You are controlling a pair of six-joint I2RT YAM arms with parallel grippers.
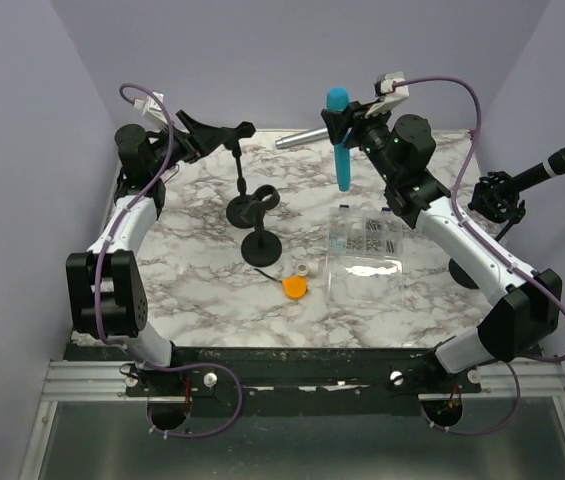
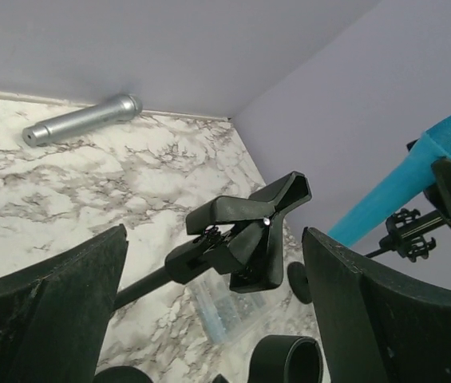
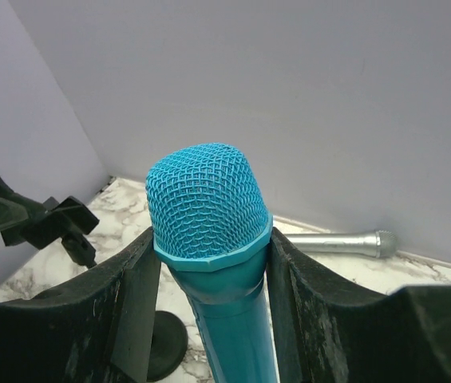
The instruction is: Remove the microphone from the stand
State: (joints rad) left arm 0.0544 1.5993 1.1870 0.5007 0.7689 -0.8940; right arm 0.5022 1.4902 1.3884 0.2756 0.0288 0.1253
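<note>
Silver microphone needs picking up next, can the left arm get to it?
Probably yes: the left gripper is open and empty, with bare table leading to the silver microphone. The stand's clip just ahead would need skirting.

The held microphone [image 3: 207, 199] is teal, the stand [image 1: 261, 247] black, the table [image 1: 212, 290] grey-veined white marble.

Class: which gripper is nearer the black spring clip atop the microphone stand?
Left. The open left gripper is beside the black spring clip; the right gripper, holding a turquoise microphone, is farther away.
</note>
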